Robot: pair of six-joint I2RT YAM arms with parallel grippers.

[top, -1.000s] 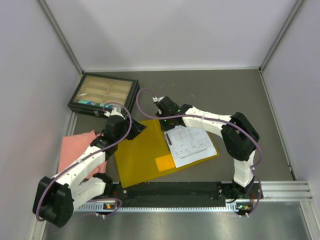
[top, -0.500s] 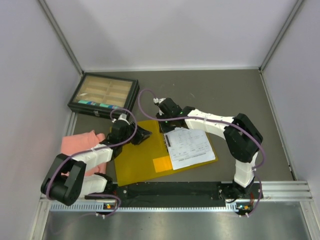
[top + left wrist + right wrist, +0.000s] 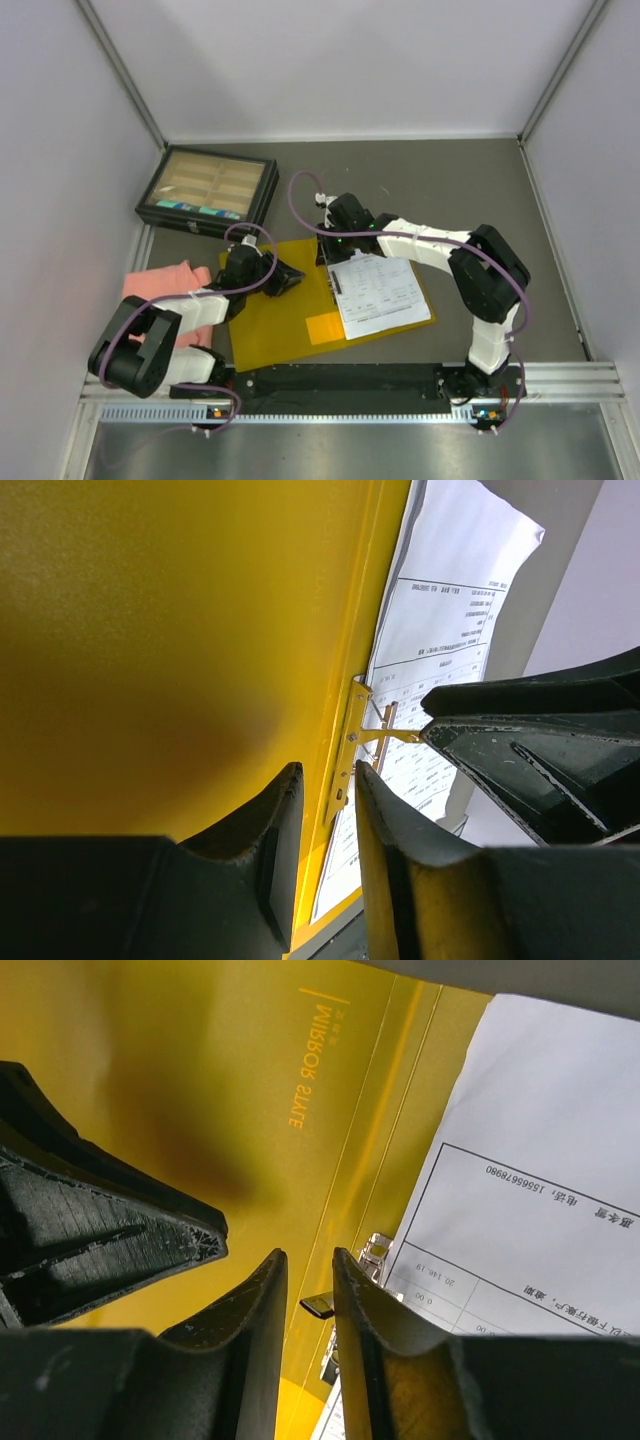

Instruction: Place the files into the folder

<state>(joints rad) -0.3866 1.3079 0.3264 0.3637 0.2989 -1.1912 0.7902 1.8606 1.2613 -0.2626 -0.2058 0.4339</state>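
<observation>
Under the left pincer (image 3: 322, 780), jaws slightly apart and empty, lies the yellow folder (image 3: 275, 325). Just beyond the right pincer (image 3: 308, 1265), also narrowly parted on nothing, the papers (image 3: 385, 295) rest on the folder beside its clip (image 3: 375, 1250).

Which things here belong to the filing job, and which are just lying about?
Job: printed paper sheets; yellow folder; its metal clip.
Lying about: black compartment box; pink cloth.
</observation>
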